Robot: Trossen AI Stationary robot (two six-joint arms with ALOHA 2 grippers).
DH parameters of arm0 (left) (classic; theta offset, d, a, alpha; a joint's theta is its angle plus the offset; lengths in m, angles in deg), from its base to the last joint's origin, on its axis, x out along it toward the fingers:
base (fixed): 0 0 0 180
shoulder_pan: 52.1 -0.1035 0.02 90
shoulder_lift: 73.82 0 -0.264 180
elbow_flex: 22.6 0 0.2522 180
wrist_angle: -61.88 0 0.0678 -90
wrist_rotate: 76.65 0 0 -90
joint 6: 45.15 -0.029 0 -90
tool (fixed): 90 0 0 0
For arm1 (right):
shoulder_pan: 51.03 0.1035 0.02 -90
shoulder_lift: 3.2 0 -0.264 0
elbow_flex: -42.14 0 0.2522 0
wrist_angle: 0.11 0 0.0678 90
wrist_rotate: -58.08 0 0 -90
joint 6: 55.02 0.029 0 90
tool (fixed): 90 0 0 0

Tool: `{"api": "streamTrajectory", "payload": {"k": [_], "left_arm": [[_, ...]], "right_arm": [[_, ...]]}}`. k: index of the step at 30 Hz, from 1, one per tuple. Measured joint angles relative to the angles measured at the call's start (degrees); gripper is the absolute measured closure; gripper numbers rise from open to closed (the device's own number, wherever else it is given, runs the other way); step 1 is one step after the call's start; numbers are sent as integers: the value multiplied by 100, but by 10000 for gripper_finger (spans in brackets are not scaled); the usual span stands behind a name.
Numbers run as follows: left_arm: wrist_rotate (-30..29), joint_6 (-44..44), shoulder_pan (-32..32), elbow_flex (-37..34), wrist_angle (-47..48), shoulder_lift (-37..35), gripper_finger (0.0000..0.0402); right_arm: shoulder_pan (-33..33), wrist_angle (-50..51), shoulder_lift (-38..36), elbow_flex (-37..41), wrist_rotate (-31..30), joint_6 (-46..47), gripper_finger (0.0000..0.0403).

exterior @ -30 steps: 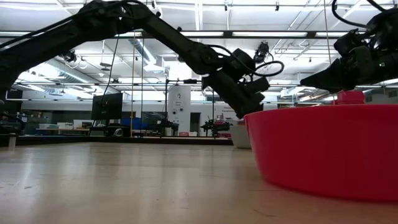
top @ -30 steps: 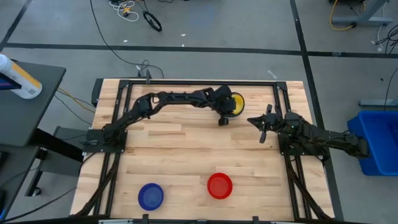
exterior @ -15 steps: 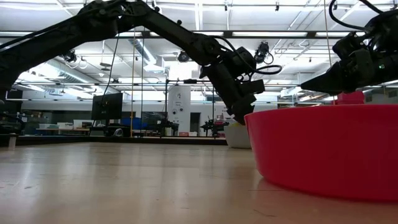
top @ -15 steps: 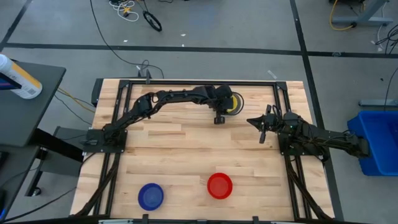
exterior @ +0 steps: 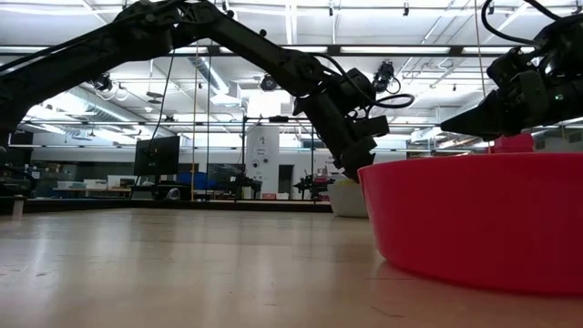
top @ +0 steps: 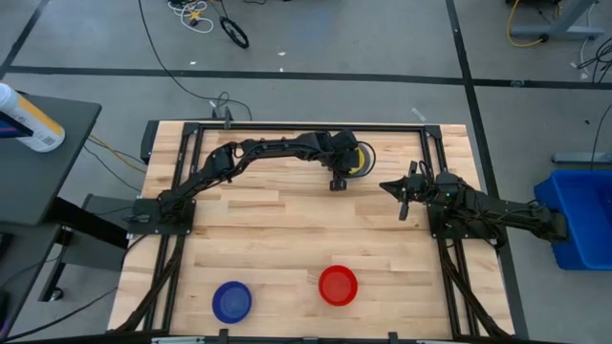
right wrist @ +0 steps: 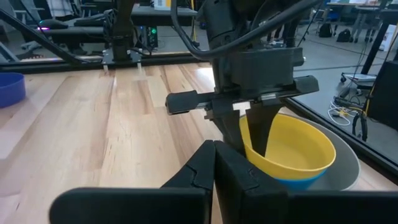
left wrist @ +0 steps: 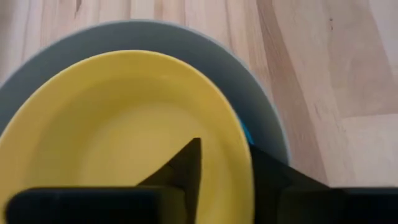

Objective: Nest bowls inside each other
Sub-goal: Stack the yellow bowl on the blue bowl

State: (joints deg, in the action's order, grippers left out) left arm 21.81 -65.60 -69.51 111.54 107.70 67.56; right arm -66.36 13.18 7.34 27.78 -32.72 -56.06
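while the yellow bowl [right wrist: 292, 149] sits mouth-up inside the light blue bowl [right wrist: 292, 182], and that one inside the grey bowl [right wrist: 345, 163], the stack of three rests at the far middle of the wooden table [top: 277, 239], right way up, the yellow and light blue bowls tilted in the grey one. round as they are, none shows a long axis. the left gripper [right wrist: 256, 140] reaches down over the stack's near edge: one dark finger [left wrist: 183, 165] stands inside the yellow bowl and the other [left wrist: 270, 174] outside its wall, so the rim lies between the jaws. in the left wrist view a narrow gap shows between fingers and rim, so the jaws look eased off the wall, parted and gripping nothing firmly. the right gripper [top: 403, 202] hangs above the table just to the right of the stack, fingers pressed together and empty, pointing toward it. well apart, near the front edge, the red bowl [top: 338, 285] and the dark blue bowl [top: 231, 301] stand separately, both mouth-up, the red one to the right of the blue.
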Motion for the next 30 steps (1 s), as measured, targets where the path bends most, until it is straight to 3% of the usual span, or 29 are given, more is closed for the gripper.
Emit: {"api": "streamTrajectory", "payload": {"k": [8,13,30], "left_arm": [[-226,2,9,0,-25,-11,173],[-276,-21,17,-7,144,-74,126],[-316,-96,22,-7,346,-426,112]], "right_arm": [[0,0,0,0,1,2,390],[0,0,0,0,1,2,390],[0,1,158,-2,12,63,390]]}}
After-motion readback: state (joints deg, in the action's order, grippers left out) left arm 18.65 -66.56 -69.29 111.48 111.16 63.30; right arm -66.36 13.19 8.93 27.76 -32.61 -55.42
